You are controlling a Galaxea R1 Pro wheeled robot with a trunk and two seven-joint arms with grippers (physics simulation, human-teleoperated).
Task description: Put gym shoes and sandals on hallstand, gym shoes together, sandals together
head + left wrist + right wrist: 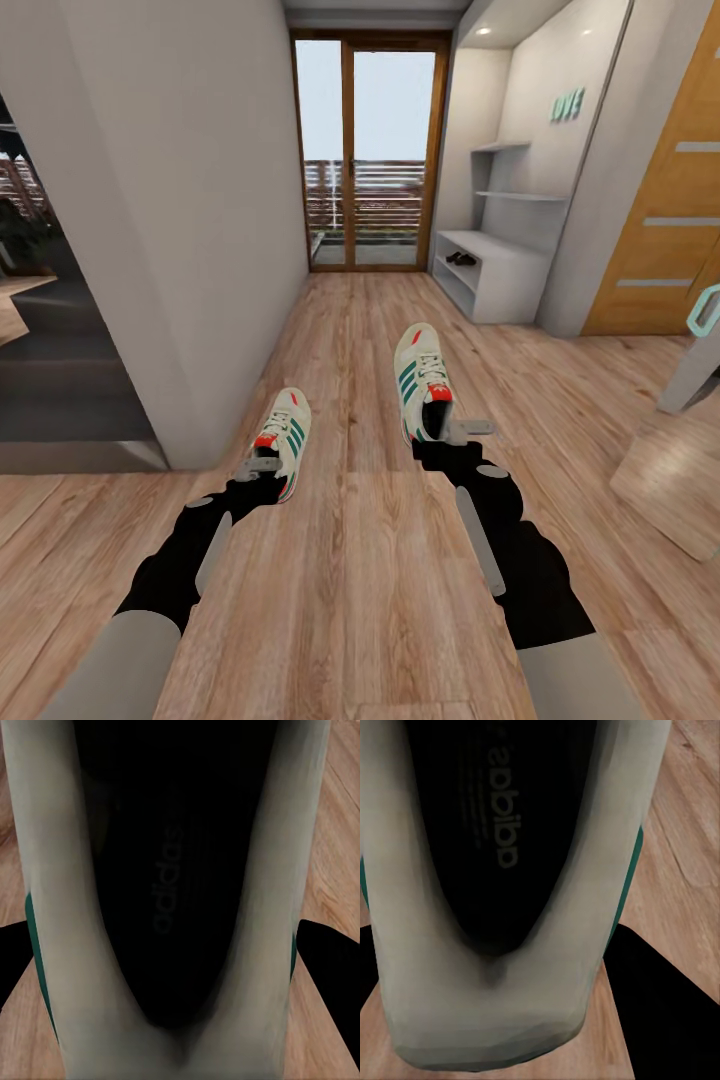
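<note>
I have a gym shoe in each gripper. My left gripper is clamped on the heel of the left shoe, and my right gripper is clamped on the heel of the right shoe; both shoes point toes-first toward the hallstand, held above the floor. In the left wrist view the shoe has a dark insole between cream walls, with a black finger at its side. The right wrist view shows the other shoe's heel rim the same way. The hallstand stands far ahead against the right wall, beside the glass door. Dark sandals lie on the shelf under its bench top.
</note>
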